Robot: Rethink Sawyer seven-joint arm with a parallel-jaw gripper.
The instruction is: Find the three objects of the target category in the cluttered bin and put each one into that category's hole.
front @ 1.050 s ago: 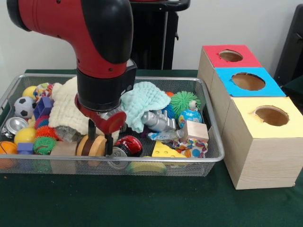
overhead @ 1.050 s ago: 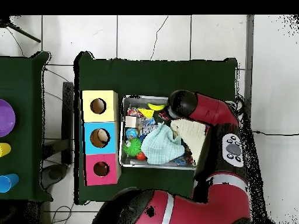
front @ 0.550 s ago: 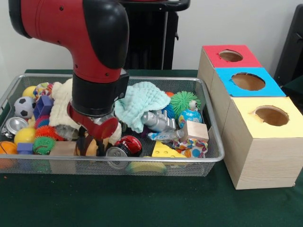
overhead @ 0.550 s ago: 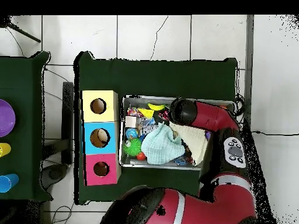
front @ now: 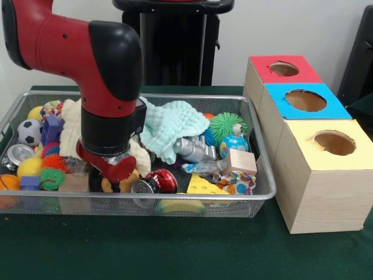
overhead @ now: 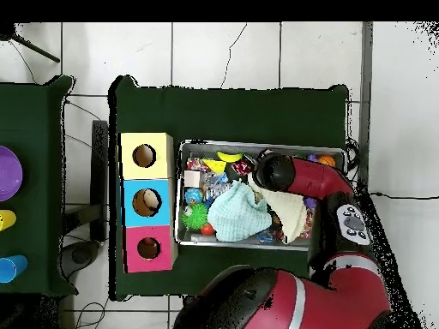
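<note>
At the left of the wire mesh bin [front: 256, 195], a black-and-white toy football [front: 27, 132], a purple plastic block [front: 51, 129] and an orange spiky rubber ball [front: 53, 162] are lying among other toys. Just right of them the red and black gripper [front: 114, 172] is sitting low among the clutter, pressing down beside a round wooden piece [front: 123, 184] and a red drinks can [front: 154, 182]. Its fingers are buried, but they are spread; whether they are holding anything cannot be told. A cream knitted cloth [front: 71, 131] is lying behind the wrist, and a mint-green waffle cloth [front: 168, 125] is draped across the middle.

Further right, a green spiky ball [front: 226, 125] and a pale wooden cube [front: 240, 160] are resting near the bin's right end. Beyond stand three wooden boxes with a red-topped hole [front: 284, 69], a blue-topped hole [front: 305, 100] and a yellow-topped hole [front: 333, 142].

This looks like the searching or grasping step; the target category cannot be told. The next move probably calls for closing on an object and a clean lift clear of the cloths, then a carry right to the matching hole.
</note>
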